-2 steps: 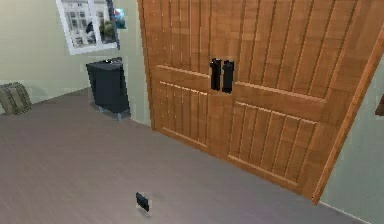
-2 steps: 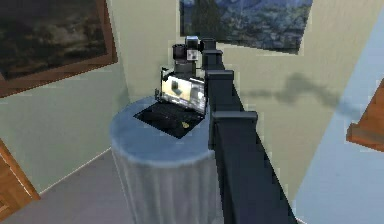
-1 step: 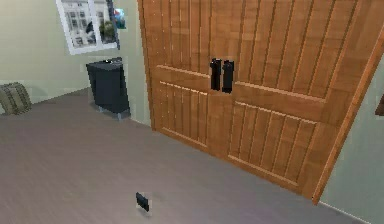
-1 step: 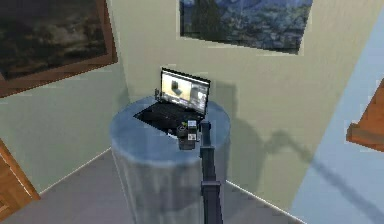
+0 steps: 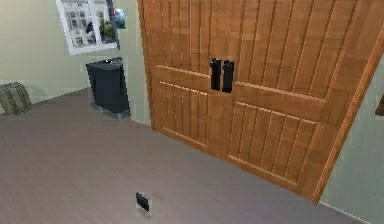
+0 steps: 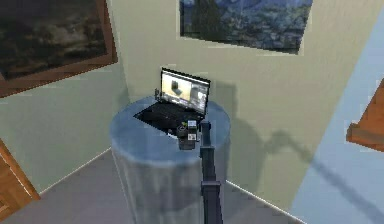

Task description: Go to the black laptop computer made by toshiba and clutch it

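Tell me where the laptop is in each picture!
Arm side view: laptop just above the middle, lid up, on a round grey-blue stand.
Forward view: faces the wooden doors; the laptop's spot is likely off past the right edge.
Shared landmark: the wooden door frame, at the forward view's right, probably the wood at the arm side view's bottom left corner.

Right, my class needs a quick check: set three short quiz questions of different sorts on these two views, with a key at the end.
1. True or false: the laptop has its lid shut.
2. The laptop stands on: A) a round grey table; B) the floor; C) a chair.
3. Fill in: in the forward view, the wooden double door has ____ handles.
Key: 1 false; 2 A; 3 black.
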